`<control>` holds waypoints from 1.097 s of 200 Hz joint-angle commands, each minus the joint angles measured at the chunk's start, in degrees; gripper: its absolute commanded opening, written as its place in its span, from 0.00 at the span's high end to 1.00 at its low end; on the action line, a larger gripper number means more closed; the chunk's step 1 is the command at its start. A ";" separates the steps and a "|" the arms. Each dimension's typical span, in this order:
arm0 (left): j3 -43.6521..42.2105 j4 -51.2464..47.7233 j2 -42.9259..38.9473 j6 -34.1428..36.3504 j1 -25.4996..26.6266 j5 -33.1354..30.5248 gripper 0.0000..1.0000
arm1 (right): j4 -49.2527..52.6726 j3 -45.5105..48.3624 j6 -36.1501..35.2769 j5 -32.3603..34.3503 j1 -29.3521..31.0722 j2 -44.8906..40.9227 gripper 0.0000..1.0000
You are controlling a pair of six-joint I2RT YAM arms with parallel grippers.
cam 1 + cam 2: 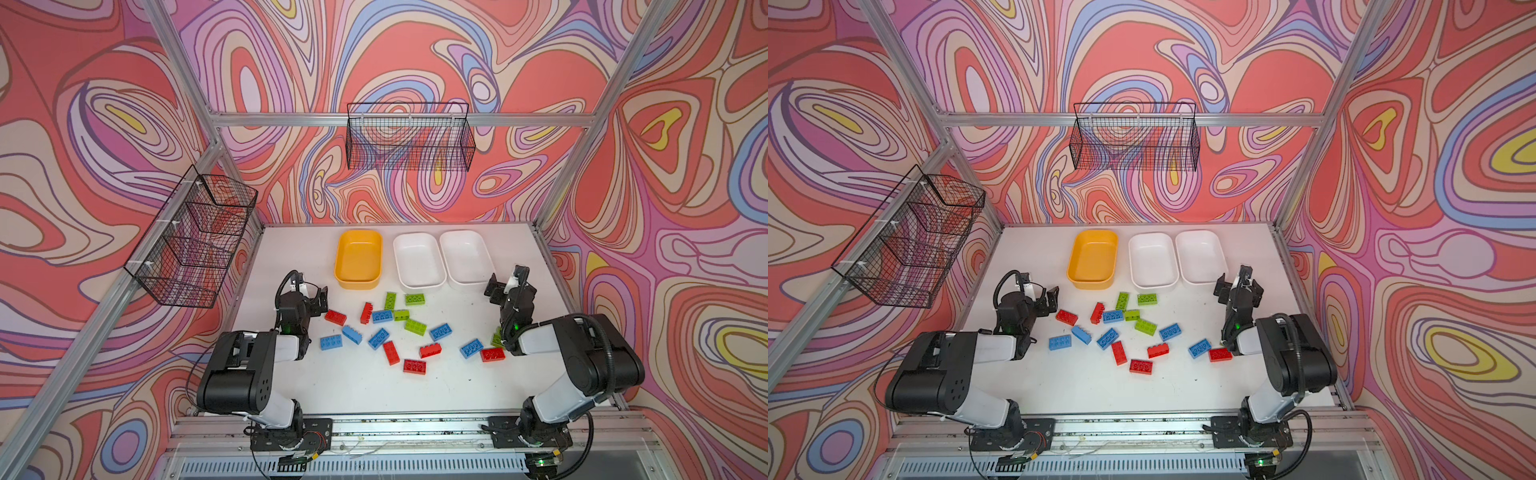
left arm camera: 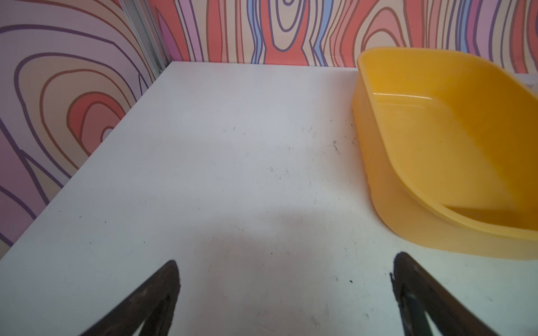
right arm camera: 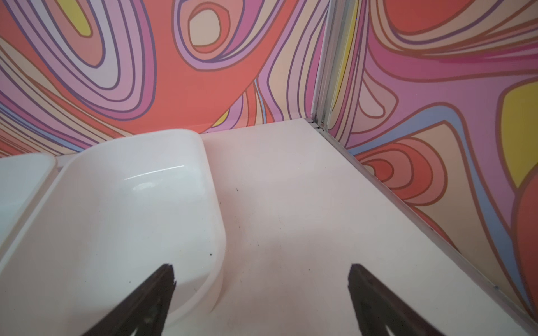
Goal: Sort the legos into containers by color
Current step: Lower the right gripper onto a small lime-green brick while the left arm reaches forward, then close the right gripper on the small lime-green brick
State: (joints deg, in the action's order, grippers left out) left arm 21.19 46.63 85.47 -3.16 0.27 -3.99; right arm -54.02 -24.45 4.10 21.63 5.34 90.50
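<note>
Legos: red, blue and lime-green legos [image 1: 414,326] [image 1: 1146,326] lie loose on the white table [image 1: 353,386]. They are scattered in front of the yellow-orange tub [image 1: 358,259] [image 1: 1093,257] and off to its right, and none is in a tub.
Odd one out: far right of the yellow-orange tub I get a sliver of green [image 1: 497,337]. It is probably one more brick, but my right arm [image 1: 582,357] hides most of it.
Yellow-orange tub: it sits at the back of the table and has nothing in it.
White tubs: two white tubs [image 1: 417,259] [image 1: 1152,259] stand in a row to the right of the yellow-orange tub. They are just beside each other and both are bare inside.
Left gripper: my left gripper [image 1: 321,299] [image 2: 286,261] has its jaws spread wide with nothing between them. It is over bare table, just off the yellow-orange tub's near left corner.
Right gripper: my right gripper [image 1: 511,286] [image 3: 260,266] also has its jaws wide apart and holds nothing. It is past both white tubs from the yellow-orange tub, and in the wrist view one fingertip [image 3: 163,279] lies over the farther one's corner.
Wire baskets: black wire baskets [image 1: 409,137] [image 1: 1133,137] hang on the walls, one behind and above the yellow-orange tub and one off to its left.
</note>
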 commanded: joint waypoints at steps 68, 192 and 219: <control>13.97 -27.23 -13.72 -4.04 13.88 -11.15 0.00 | 61.40 -22.57 19.50 3.28 3.64 -8.35 0.02; 23.18 -34.29 -6.19 -8.50 54.85 -9.57 0.00 | 82.87 -16.60 32.75 0.54 5.74 -16.19 0.14; 24.33 -33.83 -5.05 -9.63 56.76 -6.89 0.00 | 86.25 -17.42 32.20 -0.52 5.80 -13.58 0.14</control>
State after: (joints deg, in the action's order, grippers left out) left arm 43.90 14.31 79.99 -12.23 56.21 -13.10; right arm 26.76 -41.74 34.85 21.50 10.92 75.11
